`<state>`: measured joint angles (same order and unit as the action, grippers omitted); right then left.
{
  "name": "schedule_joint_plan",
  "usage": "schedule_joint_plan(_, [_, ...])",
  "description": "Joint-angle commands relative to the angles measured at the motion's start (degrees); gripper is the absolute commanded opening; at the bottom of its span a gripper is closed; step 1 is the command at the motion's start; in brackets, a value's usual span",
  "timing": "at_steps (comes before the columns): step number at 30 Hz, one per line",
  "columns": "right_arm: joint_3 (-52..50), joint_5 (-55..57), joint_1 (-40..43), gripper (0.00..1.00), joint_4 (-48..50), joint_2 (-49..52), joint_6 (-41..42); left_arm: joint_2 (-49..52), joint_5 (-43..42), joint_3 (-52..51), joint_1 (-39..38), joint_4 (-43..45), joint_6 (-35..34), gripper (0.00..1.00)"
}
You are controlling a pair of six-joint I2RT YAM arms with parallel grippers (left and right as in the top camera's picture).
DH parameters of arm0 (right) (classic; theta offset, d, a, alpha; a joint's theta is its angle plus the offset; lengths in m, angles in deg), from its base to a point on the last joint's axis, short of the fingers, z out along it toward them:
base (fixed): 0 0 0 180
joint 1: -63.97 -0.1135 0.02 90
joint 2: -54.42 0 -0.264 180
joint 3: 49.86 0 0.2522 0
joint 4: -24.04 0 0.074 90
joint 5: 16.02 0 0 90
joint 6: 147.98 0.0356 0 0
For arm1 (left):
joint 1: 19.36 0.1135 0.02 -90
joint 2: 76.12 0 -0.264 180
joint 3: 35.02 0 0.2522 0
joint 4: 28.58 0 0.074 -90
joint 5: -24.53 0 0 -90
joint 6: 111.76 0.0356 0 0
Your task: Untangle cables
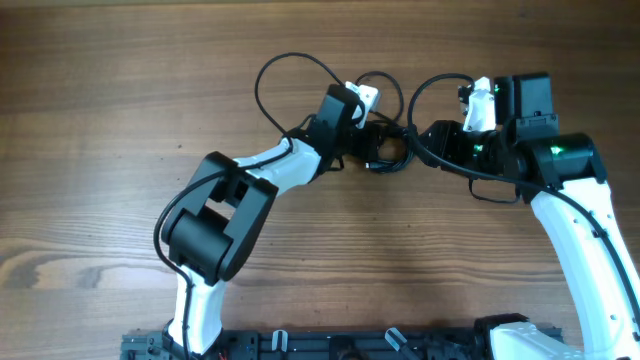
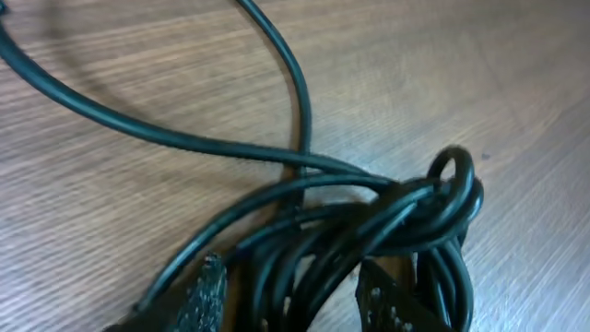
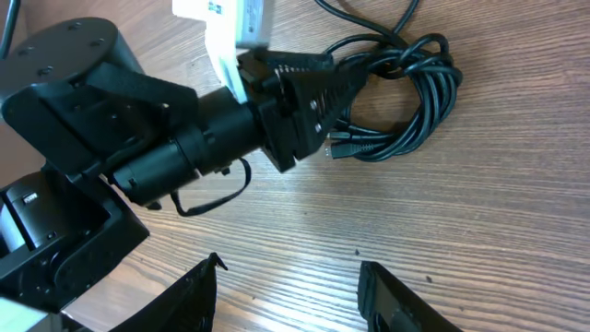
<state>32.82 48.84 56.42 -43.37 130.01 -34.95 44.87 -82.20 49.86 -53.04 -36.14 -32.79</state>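
The cables (image 1: 387, 157) are thin black cords coiled in one small bundle at the table's far middle. In the right wrist view the bundle (image 3: 426, 100) lies flat with a metal-tipped plug end (image 3: 336, 147) at its near side. Loose strands run off it toward the far edge. My left gripper (image 1: 374, 140) is open and straddles the bundle. In the left wrist view its fingers (image 2: 290, 295) sit on either side of the cords (image 2: 406, 221), with small gaps showing. My right gripper (image 1: 426, 135) is open and empty just right of the bundle, over bare wood (image 3: 288, 277).
The left arm's black wrist (image 3: 138, 138) fills the left of the right wrist view, close to my right gripper. Thicker black arm wires loop above both wrists (image 1: 285, 70) (image 1: 430, 88). The wooden table (image 1: 120, 150) extends left, right and toward the front.
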Motion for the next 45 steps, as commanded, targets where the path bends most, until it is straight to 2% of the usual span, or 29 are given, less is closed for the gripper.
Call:
schedule_joint_plan(1, [0.8,1.2,0.1,0.51,0.0,0.6,-1.0,-0.6,-2.1,0.3,0.6,-0.1,8.3,0.5])
schedule_joint_plan(4, [0.7,1.4,0.1,0.51,0.0,0.6,-1.2,-2.4,-7.0,0.3,1.3,0.5,13.3,0.53])
schedule_joint_plan(7, [0.8,1.4,0.1,0.52,0.0,0.6,-1.2,-1.7,-7.6,0.3,1.2,-0.2,18.4,0.51])
schedule_joint_plan(16, [0.8,1.4,0.1,0.51,-0.6,0.6,-1.2,3.5,-5.5,0.3,0.3,7.2,18.1,0.56])
schedule_joint_plan(22, [0.7,1.4,0.1,0.51,-1.3,0.6,-1.2,5.5,-4.6,0.3,-1.4,7.5,18.1,0.55])
schedule_joint_plan(24, [0.7,1.4,0.1,0.51,-1.4,0.6,-1.2,5.6,-3.2,0.3,-1.4,7.5,18.1,0.43])
schedule_joint_plan(25, [0.8,1.4,0.1,0.51,-1.4,0.6,-1.2,5.6,-1.9,0.3,-1.4,7.3,17.3,0.29])
schedule_joint_plan(27, [0.7,1.4,0.1,0.51,-1.5,0.6,-1.2,5.6,2.3,0.3,-1.3,6.9,13.2,0.04])
schedule_joint_plan(29, [0.8,1.4,0.1,0.52,-1.6,0.6,-1.2,5.6,2.7,0.3,-1.0,6.9,9.4,0.04])
schedule_joint_plan(35, [0.7,1.4,0.1,0.52,-1.6,0.6,-1.2,2.5,2.7,0.3,0.9,4.1,-10.5,0.04])
schedule_joint_plan(37, [0.7,1.3,0.1,0.52,-1.6,0.6,-1.2,-1.1,2.7,0.3,1.4,-0.6,-17.3,0.04])
schedule_joint_plan(45, [0.7,0.7,-0.2,0.51,-0.8,0.8,-1.0,-14.8,1.1,0.3,1.4,-18.4,-36.0,0.04])
